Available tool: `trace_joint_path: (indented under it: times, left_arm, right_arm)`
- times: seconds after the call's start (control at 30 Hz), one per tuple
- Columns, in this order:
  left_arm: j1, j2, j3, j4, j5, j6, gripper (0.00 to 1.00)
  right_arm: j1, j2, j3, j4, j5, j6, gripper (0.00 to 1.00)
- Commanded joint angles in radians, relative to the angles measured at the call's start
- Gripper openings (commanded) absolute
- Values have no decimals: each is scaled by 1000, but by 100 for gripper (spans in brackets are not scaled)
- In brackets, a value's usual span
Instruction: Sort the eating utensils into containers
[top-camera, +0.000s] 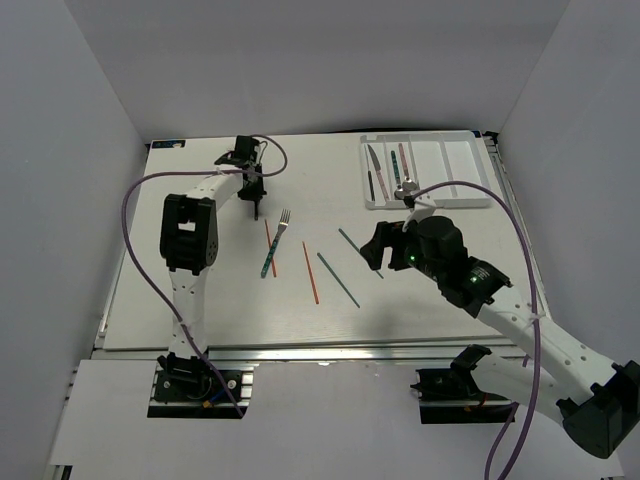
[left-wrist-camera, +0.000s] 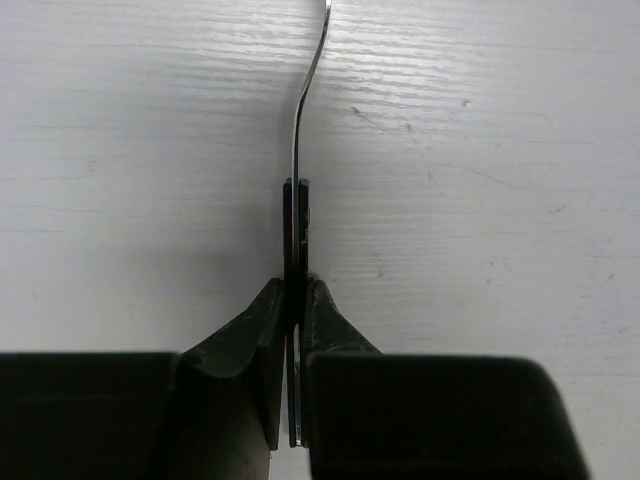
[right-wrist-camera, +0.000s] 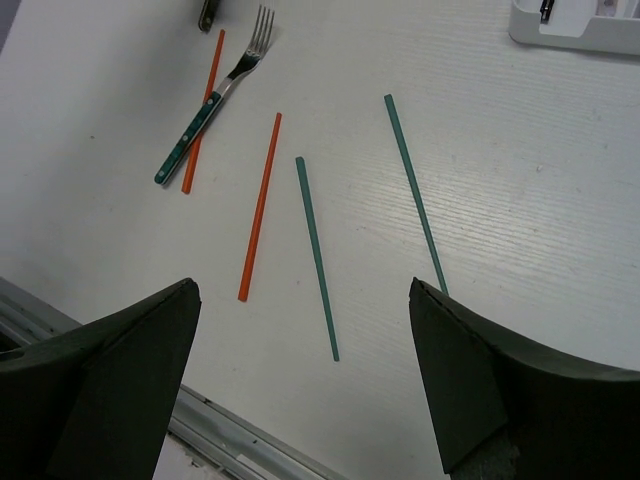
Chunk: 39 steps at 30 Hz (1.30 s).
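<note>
Dark-handled utensil (left-wrist-camera: 297, 215) clamped in left end effector (left-wrist-camera: 295, 290), right end effector (right-wrist-camera: 302, 295) apart over teal chopstick (right-wrist-camera: 316, 250)

Fork (top-camera: 275, 243) and chopsticks (top-camera: 311, 272) strewn centrally, tray (top-camera: 462, 165) beyond

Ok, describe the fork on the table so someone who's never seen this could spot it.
On the white table, thin chopsticks lie in a loose row in the middle, nearer than the tray. The fork is at the row's left end in the top view, crossing a red chopstick. It alone has silver tines and a teal handle; its neighbours are plain sticks.
</note>
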Motion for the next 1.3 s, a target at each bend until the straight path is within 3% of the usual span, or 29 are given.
trace_joint_path:
  times: [0.0, 0.17, 0.27, 0.4, 0.47, 0.53, 0.73, 0.83, 1.07, 1.27]
  left_arm:
    - [-32, 39, 18, -85, -88, -31, 0]
    - [-37, -189, -42, 21, -7, -89, 0]
    - [-37, -350, -209, 189, 105, -134, 0]
    - [-40, -635, -539, 447, 448, -299, 0]
    - [-46, -717, -653, 644, 516, -420, 0]
    - [-70, -812, -767, 706, 576, -453, 0]
    - [-110, -995, -916, 841, 636, -545, 0]
    - [-141, -1041, -942, 834, 641, -557, 0]
    - [-210, -1072, -978, 888, 658, -602, 0]
    - [-227, -1070, -985, 862, 631, -583, 0]
  right_arm:
    - [1, -31, -27, 78, 7, 27, 89]
    - [-8, -8, -71, 199, -38, 56, 89]
    - [-21, -19, -105, 299, -99, 128, 88]
    - [-34, -27, -115, 438, -165, 220, 87]
    - [-36, -5, -96, 462, -180, 257, 86]
    - [-38, 51, -52, 483, -208, 269, 84]
    - [-36, 188, 73, 491, -253, 291, 82]
    - [-28, 237, 114, 505, -259, 309, 81]
    - [-2, 410, 244, 457, -239, 286, 77]
    - [8, 446, 306, 452, -199, 277, 76]
